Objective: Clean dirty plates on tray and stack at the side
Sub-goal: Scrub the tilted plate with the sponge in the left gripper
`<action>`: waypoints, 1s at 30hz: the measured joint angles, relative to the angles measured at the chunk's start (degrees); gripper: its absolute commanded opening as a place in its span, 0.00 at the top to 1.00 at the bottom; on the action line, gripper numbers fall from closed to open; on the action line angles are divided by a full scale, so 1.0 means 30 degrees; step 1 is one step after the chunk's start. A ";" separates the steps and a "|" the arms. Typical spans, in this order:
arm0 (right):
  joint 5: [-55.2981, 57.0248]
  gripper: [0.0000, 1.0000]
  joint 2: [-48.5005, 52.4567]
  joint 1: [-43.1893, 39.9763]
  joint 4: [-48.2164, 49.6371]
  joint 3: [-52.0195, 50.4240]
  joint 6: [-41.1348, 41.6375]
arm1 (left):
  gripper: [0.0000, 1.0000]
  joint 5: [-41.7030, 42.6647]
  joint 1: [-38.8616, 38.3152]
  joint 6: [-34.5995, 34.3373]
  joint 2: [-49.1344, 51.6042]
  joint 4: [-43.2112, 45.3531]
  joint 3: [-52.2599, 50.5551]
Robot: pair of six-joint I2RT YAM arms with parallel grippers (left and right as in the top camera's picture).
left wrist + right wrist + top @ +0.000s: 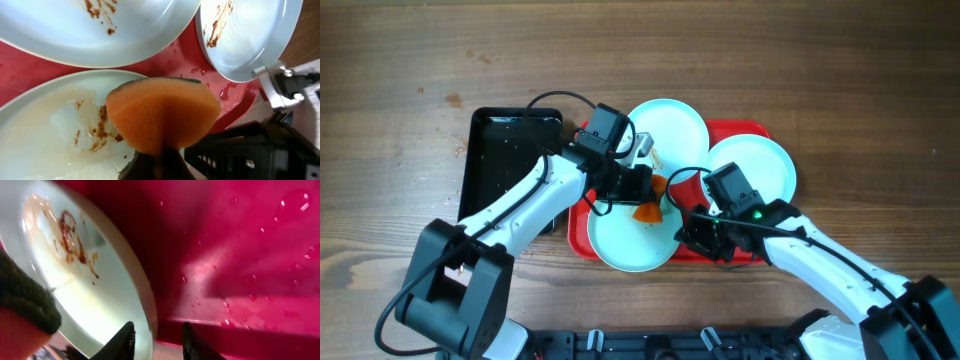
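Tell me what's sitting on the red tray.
Three plates: one near, one far, one right, each smeared with brown sauce, plus water droplets on the tray itself. The left arm, right arm and sponge hide its middle, so anything there can't be seen.

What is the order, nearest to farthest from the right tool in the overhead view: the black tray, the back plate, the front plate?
1. Front plate: nearest, at the red tray's near side, its right rim at the right tool.
2. Back plate: farther, at the far side of the red tray.
3. Black tray: farthest, off to the left on the table.
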 measured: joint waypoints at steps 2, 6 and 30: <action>0.0000 0.66 0.0000 0.0000 0.0867 -0.0772 0.0437 | 0.96 -0.0044 0.0000 0.0000 0.0000 -0.0007 0.0000; -0.0175 0.69 -0.0007 0.0000 0.2834 -0.1931 0.1566 | 0.96 -0.0087 0.0000 0.0000 0.0000 -0.0036 0.0000; -0.0153 0.96 0.0000 0.0015 0.3257 -0.2171 0.2616 | 0.96 0.1370 -0.1129 -0.0153 0.0313 -0.0138 -0.0022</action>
